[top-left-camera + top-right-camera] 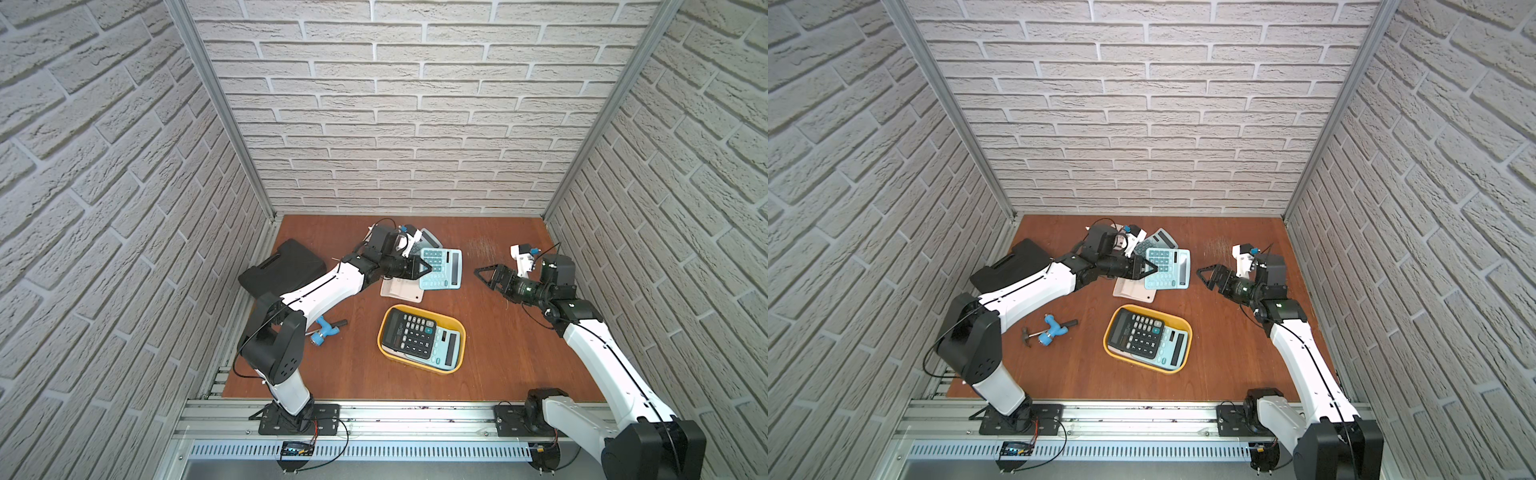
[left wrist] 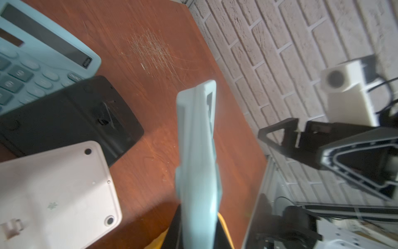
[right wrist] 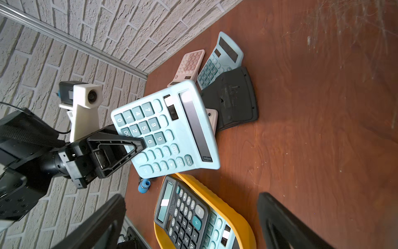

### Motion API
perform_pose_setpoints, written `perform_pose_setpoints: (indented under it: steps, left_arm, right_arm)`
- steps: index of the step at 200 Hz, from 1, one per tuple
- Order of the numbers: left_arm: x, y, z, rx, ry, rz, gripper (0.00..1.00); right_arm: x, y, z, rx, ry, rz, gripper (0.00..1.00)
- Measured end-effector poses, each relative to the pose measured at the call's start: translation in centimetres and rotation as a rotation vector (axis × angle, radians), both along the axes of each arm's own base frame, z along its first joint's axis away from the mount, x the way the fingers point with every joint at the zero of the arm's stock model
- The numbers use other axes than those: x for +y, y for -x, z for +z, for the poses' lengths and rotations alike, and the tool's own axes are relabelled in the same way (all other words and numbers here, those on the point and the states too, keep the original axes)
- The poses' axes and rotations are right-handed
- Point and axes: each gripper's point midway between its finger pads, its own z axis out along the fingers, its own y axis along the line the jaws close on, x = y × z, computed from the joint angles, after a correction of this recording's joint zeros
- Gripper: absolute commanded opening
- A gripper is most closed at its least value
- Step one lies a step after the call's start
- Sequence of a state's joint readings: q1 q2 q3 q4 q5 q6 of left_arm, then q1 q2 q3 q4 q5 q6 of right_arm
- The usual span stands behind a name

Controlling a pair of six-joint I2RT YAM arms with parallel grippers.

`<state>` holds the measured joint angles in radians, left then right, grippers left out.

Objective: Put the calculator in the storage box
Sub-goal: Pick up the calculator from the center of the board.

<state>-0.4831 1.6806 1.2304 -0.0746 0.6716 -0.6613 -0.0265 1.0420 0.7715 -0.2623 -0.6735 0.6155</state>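
My left gripper [image 1: 426,266] [image 1: 1152,268] is shut on the keypad end of a light blue calculator [image 1: 442,268] [image 1: 1169,268] [image 3: 172,129], holding it above a pile of other calculators. The left wrist view shows it edge-on [image 2: 197,151]. The yellow storage box [image 1: 380,336] [image 1: 1106,336] [image 3: 217,200] sits nearer the front. A black calculator [image 1: 409,332] lies in it on top of a light blue one [image 1: 449,347]. My right gripper [image 1: 484,277] [image 1: 1205,276] [image 3: 193,224] hangs open and empty to the right of the held calculator.
The pile holds a pale calculator [image 1: 401,289] lying face down, a black one [image 3: 232,99] face down, a blue one [image 3: 221,60] and a pink one [image 3: 190,64]. A black moulded case [image 1: 282,270] lies at the left. A blue-handled tool [image 1: 326,330] lies beside my left arm.
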Motion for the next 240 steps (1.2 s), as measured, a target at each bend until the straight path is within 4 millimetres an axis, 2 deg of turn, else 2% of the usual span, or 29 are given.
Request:
perform_pose_setpoints:
  steps: [63,83,123,172,186,209,227,233,240]
  left_arm:
    - [-0.6,1.5,1.9,0.135,0.219,-0.079,0.0]
    - [-0.7,2.1,1.9,0.158,0.239,-0.099,0.0]
    - [-0.4,3.4,2.2,0.179,0.259,-0.12,0.0]
    - [-0.2,4.6,4.2,0.148,0.288,-0.159,0.0]
    - [-0.3,4.8,4.1,0.153,0.289,-0.167,0.0]
    - [-0.4,5.2,3.8,0.168,0.283,-0.178,0.0]
    - [-0.4,5.5,3.7,0.168,0.281,-0.191,0.0]
    - [-0.4,5.6,3.6,0.17,0.278,-0.194,0.07]
    - [-0.4,5.6,3.5,0.18,0.275,-0.193,0.2]
  right_arm:
    - [2.6,-0.4,0.6,-0.041,-0.148,0.153,0.74]
    - [3.0,-0.3,0.6,-0.043,-0.191,0.18,0.67]
    - [3.4,-0.2,0.8,-0.045,-0.218,0.21,0.61]
    - [3.9,-0.2,0.9,-0.036,-0.252,0.239,0.39]
    - [4.1,-0.2,1.3,-0.042,-0.264,0.249,0.34]
    - [4.5,-0.1,1.8,-0.05,-0.283,0.265,0.22]
    - [4.9,0.1,1.7,-0.045,-0.289,0.274,0.18]
    - [5.1,0.2,1.4,-0.038,-0.29,0.273,0.15]
    - [5.2,0.3,1.2,-0.035,-0.287,0.272,0.1]
